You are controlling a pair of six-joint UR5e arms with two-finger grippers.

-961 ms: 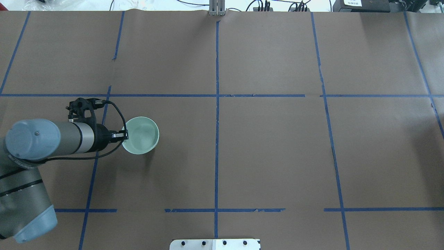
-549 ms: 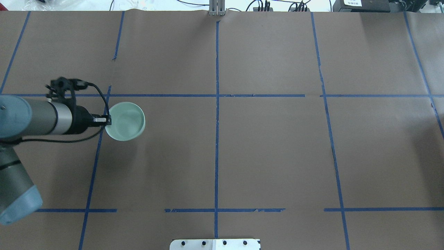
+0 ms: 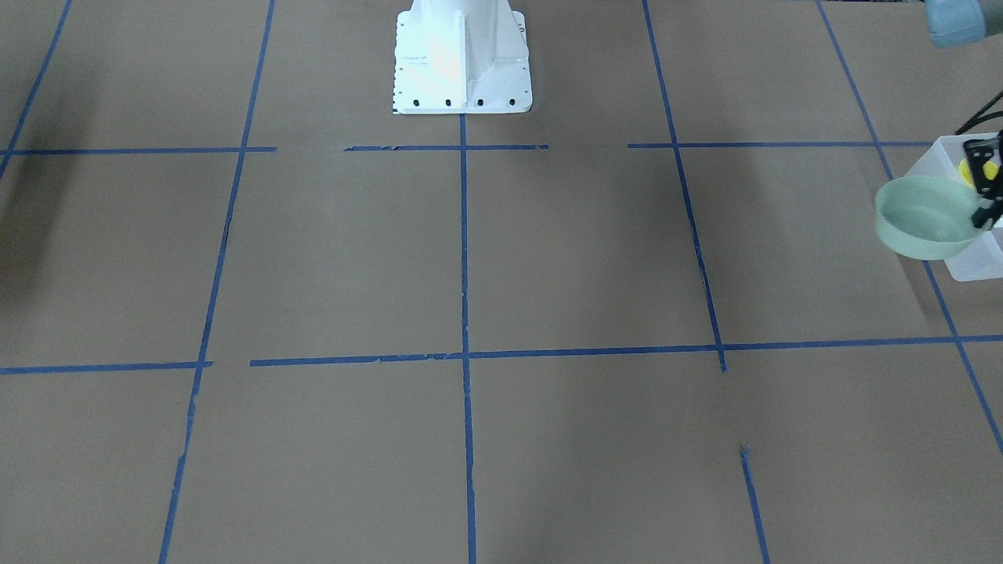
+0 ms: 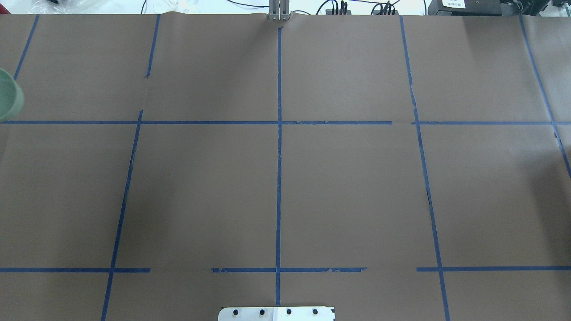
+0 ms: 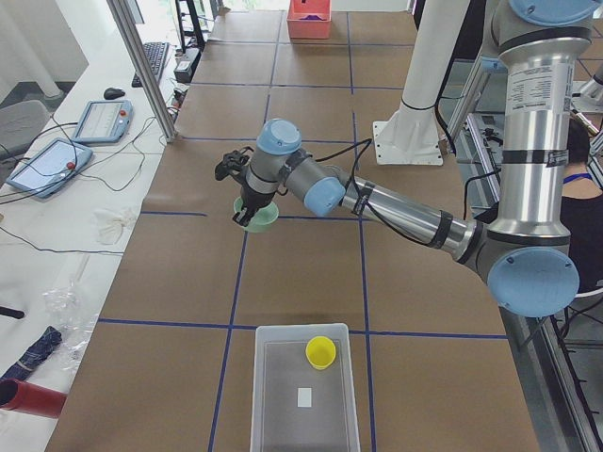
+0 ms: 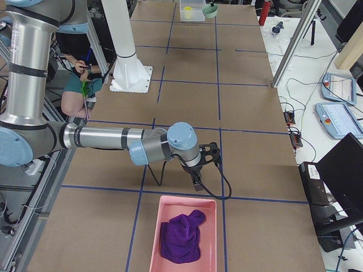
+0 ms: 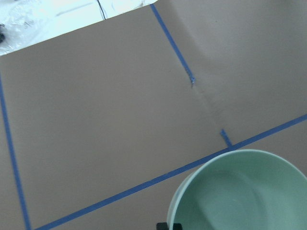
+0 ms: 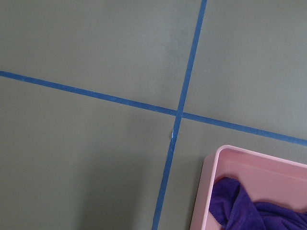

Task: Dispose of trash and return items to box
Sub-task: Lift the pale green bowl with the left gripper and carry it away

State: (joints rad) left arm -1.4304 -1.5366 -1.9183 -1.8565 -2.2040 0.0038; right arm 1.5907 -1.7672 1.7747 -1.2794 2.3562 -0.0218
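My left gripper [image 3: 984,210] is shut on the rim of the pale mint-green bowl [image 3: 923,219] and holds it in the air next to the frosted-white box [image 3: 975,266]. The yellow cup [image 3: 969,171] stands inside the box, also in the exterior left view [image 5: 320,351]. In the overhead view only the bowl's edge [image 4: 9,100] shows at the left border. The left wrist view shows the bowl [image 7: 240,191] from above. My right gripper [image 6: 198,182] points down beside a pink tray [image 6: 170,207]; I cannot tell whether it is open or shut.
The pink tray [image 8: 211,167] holds a purple cloth [image 8: 249,206] at the table's right end. The white robot base [image 3: 462,55] stands at the table's near-robot edge. Blue tape lines cross the brown table cover.
My left arm has swung left and away with the bowl, leaving the overhead view; only the bowl's edge still shows at its left border.
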